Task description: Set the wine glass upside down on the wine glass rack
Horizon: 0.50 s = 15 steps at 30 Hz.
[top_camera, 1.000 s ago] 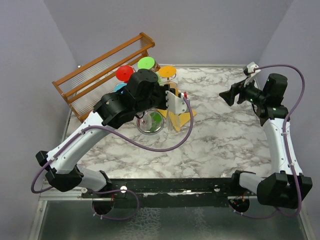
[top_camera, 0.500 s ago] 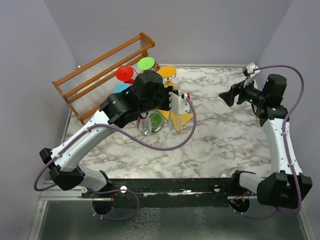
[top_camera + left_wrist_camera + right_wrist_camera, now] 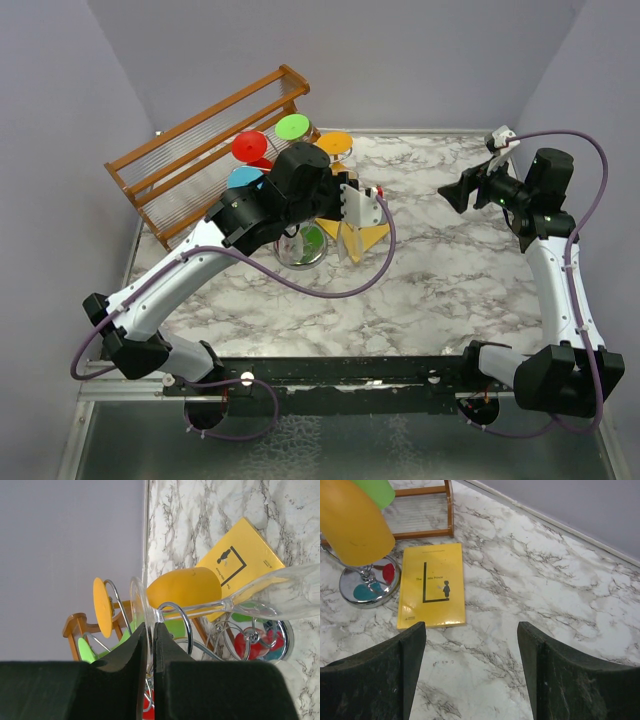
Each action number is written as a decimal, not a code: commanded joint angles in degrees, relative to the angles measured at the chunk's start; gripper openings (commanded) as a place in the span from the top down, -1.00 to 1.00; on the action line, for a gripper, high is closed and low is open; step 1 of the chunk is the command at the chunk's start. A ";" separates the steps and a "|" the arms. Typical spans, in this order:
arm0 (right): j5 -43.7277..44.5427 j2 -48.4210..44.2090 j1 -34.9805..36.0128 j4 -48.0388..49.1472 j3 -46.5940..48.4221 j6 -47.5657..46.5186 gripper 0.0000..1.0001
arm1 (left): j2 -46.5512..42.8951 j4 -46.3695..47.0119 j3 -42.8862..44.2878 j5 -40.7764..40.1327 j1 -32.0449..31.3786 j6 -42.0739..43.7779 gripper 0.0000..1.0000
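Note:
In the left wrist view my left gripper [image 3: 149, 626] is shut on the round foot of a clear wine glass [image 3: 295, 597]. The glass's stem crosses a curled loop of the silver wine glass rack [image 3: 176, 630], and its bowl points toward the rack's shiny base [image 3: 286, 636]. An orange glass [image 3: 185, 587] hangs beside it. From above, the left gripper [image 3: 347, 222] is at the right side of the rack [image 3: 300, 252], which carries red, green, orange and blue glasses. My right gripper [image 3: 452, 193] hangs open over the right of the table with nothing in it [image 3: 472, 645].
A yellow book [image 3: 368, 237] lies flat just right of the rack's base [image 3: 367, 587], also in the right wrist view [image 3: 432, 585]. A brown wooden slatted rack [image 3: 190, 150] stands at the back left. Grey walls close the table on three sides.
The left arm has shifted a little to the right and back with the glass, uncovering more of the blue glass's foot. The right arm has not moved.

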 commanded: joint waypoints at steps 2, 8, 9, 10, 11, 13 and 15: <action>0.08 -1.14 -0.12 1.56 -0.48 -0.83 -0.47 | 0.12 3.02 -0.15 -1.66 -0.33 -1.19 0.78; 0.08 -1.22 -0.12 1.53 -0.49 -0.91 -0.47 | 0.45 3.06 0.02 -1.27 -0.29 -2.02 0.67; 0.04 -1.22 -0.12 1.55 -0.49 -0.91 -0.47 | 0.49 3.06 0.04 -1.26 -0.29 -2.16 0.66; 0.07 -1.22 -0.12 1.53 -0.52 -0.89 -0.47 | 0.56 3.02 0.04 -1.28 -0.35 -2.21 0.65; 0.06 -1.22 -0.12 1.53 -0.57 -0.91 -0.47 | 0.52 3.08 0.00 -1.20 -0.30 -2.34 0.63; 0.04 -1.27 -0.12 1.53 -0.58 -1.00 -0.47 | 0.60 3.12 0.13 -1.00 -0.31 -2.65 0.59; 0.12 -1.22 -0.12 1.53 -0.58 -1.00 -0.47 | 0.71 3.05 0.29 -0.58 -0.29 -3.04 0.56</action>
